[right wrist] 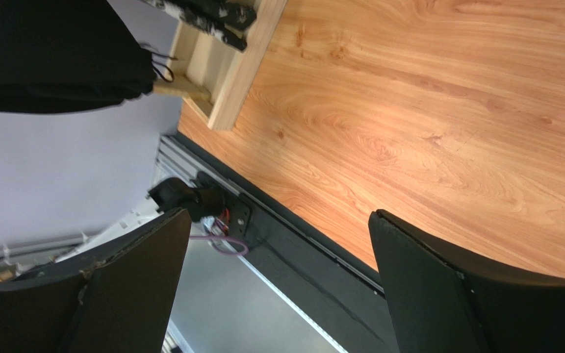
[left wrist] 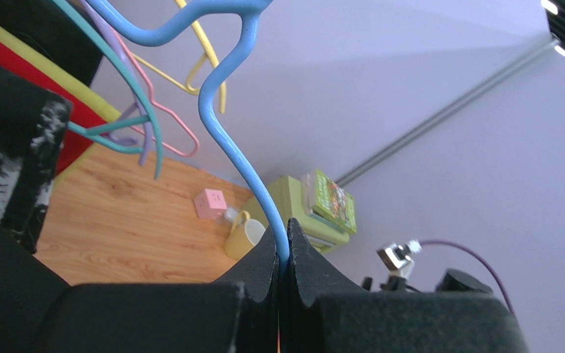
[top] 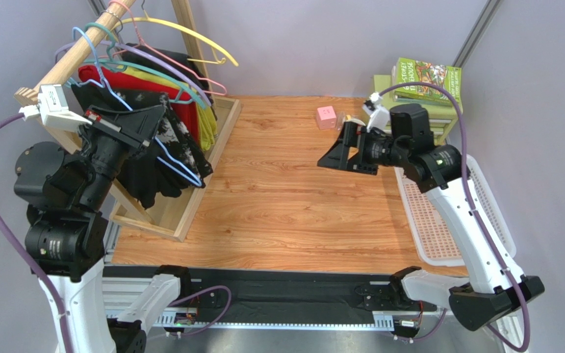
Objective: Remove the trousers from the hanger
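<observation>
At the left edge of the wood-grain surface [top: 300, 206] stands a pale wooden clothes rack [top: 212, 154] with a round rail, and it crowds everything around the task's things. Five wire hangers hook over that rail: the thin light-blue hanger [left wrist: 228, 143], one teal hanger [left wrist: 156, 147], one lilac hanger [top: 162, 57], one pink hanger [left wrist: 167, 110] and one yellow hanger [top: 190, 31]. The plain black trousers [top: 145, 180] hang low from the light-blue hanger, down inside the rack's base frame, just beside a black garment with white splotches [top: 178, 147] and near a red garment [top: 120, 78]. The left gripper [left wrist: 283, 248] has its jaws pinched tight on the light-blue hanger's wire, below the bend of its hook. The right gripper [right wrist: 278, 220] hovers over bare wood well apart from the rack, its jaws spread wide and holding nothing. Behind it on the surface sit one pink cube [top: 326, 116], one yellow mug [left wrist: 245, 237], whose inside is hidden, and a stack of green books [top: 427, 79]. One white perforated tray [top: 440, 228] lies along the right edge, with the right arm crossing above it.
</observation>
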